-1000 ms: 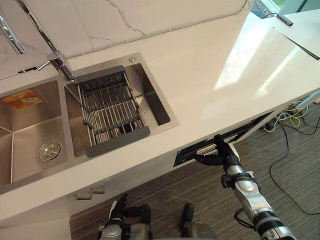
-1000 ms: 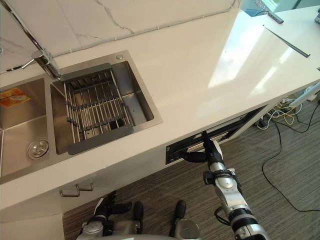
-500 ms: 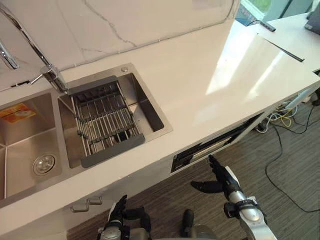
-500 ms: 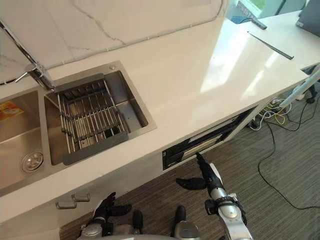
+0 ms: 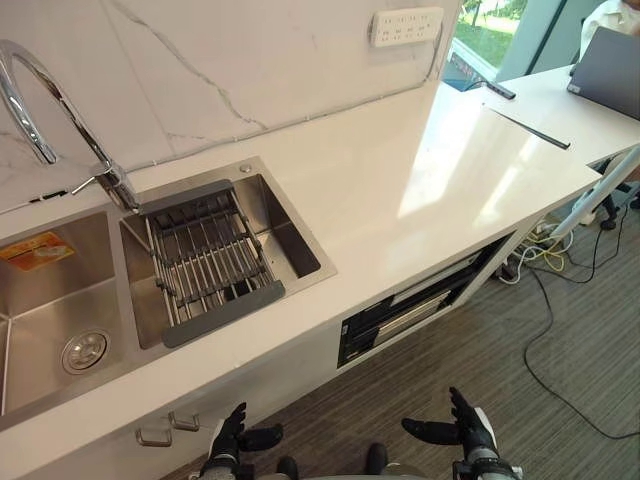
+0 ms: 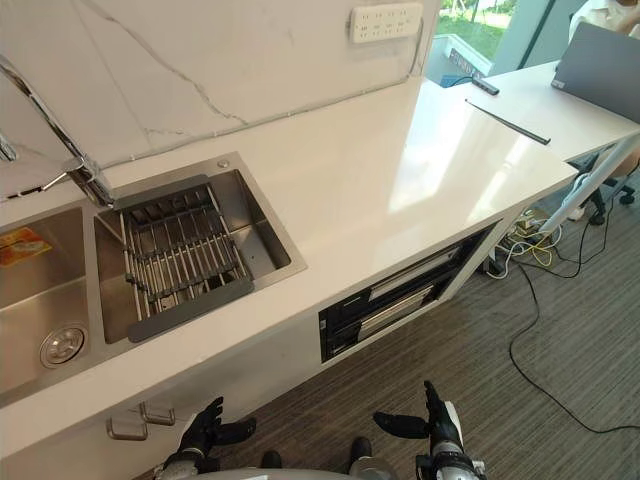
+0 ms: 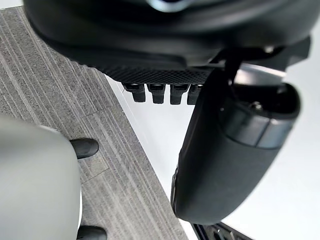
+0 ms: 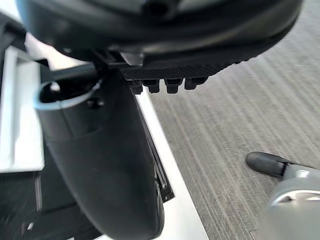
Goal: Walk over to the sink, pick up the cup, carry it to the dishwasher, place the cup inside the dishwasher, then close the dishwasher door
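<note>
1. The left hand (image 5: 232,440) hangs low over the striped grey floor (image 5: 560,400), in front of the cabinet below the sink. Its fingers are straight and spread, the thumb out to the side, and it holds nothing.
2. The right hand (image 5: 468,433) hangs at about the same height, further to the right and well below the table's edge. It is spread wide too, with the thumb pointing towards the left hand, and is empty.
3. In the right wrist view the fingers (image 8: 165,86) lie in a straight row over the floor.
4. The dishwasher (image 5: 405,308) sits under the white table (image 5: 400,170), right of the sink. Its dark front shows as a long band just beneath the table's edge. Whether the door is fully closed cannot be told.
5. The sink (image 5: 40,310) has two steel basins. A wire rack (image 5: 205,262) with dark ends sits in the right one, and an orange sheet (image 5: 38,250) lies in the left one.
6. A curved tap (image 5: 30,90) stands behind the basins.
7. Where the cup is cannot be told.
8. A laptop (image 5: 608,60) sits on the far desk.
</note>
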